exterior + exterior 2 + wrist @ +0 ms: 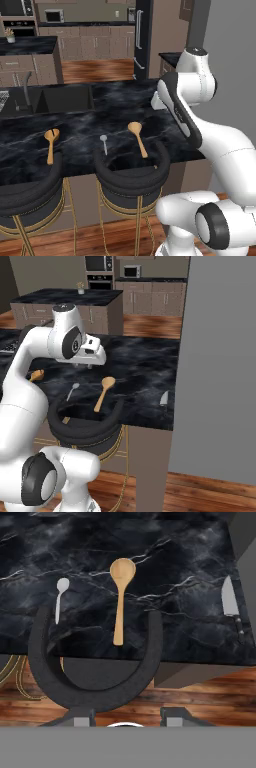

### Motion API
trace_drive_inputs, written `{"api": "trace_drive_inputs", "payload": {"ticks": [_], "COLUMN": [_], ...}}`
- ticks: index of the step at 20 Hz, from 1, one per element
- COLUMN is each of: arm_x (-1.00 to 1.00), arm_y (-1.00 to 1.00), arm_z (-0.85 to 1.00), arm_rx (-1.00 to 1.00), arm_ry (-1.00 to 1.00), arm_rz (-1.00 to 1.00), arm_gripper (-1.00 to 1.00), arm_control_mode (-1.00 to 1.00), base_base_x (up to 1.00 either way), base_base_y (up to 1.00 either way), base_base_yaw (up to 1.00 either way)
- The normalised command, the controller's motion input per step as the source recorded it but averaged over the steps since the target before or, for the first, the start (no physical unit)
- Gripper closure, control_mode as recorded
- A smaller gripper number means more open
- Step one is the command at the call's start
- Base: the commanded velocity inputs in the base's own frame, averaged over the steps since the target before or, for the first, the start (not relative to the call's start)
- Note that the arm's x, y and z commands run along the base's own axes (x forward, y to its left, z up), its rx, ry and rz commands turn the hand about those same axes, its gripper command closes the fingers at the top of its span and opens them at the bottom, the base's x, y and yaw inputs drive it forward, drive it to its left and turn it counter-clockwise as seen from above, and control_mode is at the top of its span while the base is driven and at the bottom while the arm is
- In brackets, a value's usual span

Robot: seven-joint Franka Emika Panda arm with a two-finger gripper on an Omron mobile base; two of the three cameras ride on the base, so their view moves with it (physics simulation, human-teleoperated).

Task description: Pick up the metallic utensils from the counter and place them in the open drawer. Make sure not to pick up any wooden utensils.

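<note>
On the black marble counter [125, 107] [142, 363] [175, 562] lies a small silver utensil [104, 142] [73, 390] [60, 597] with a round head. Near the counter's right end rests a knife [163, 398] [231, 604] with a silver blade and dark handle. One wooden spoon [137, 136] [104, 390] [120, 597] lies between them, another [51, 142] [36, 375] farther left. My gripper [125, 718] hangs high above the counter's front edge, open and holding nothing. The open drawer is out of view.
Two black round-backed stools [132, 172] [30, 192] [95, 682] stand against the counter's front. A sink [60, 97] is set in the counter at the left. A grey wall [220, 356] closes off the right side. Wooden floor [200, 692] lies below.
</note>
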Motion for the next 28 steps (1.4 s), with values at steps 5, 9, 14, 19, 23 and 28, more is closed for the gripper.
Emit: {"api": "trace_drive_inputs", "payload": {"ticks": [5, 9, 14, 19, 23, 28], "arm_x": [-0.26, -0.28, -0.01, 0.36, 0.48, 0.64], "arm_y": [0.04, -0.03, -0.67, -0.97, -1.00, -0.85], "arm_z": [0.00, -0.21, -0.52, -0.65, -0.66, -0.61], "arm_rx": [0.00, 0.00, 0.00, 0.00, 0.00, 0.00], "arm_ry": [0.01, 0.12, 0.07, 0.15, 0.15, 0.16], "arm_rz": [0.04, 0.01, 0.02, 0.02, 0.04, 0.02], "arm_gripper": [-1.00, -1.00, -1.00, -1.00, -1.00, -1.00], "arm_control_mode": [-1.00, -1.00, -1.00, -1.00, -1.00, -1.00], "base_base_x": [0.00, 0.00, 0.00, 0.00, 0.00, 0.00], "base_base_y": [0.00, 0.00, 0.00, 0.00, 0.00, 0.00], "base_base_yaw": [0.00, 0.00, 0.00, 0.00, 0.00, 0.00]}}
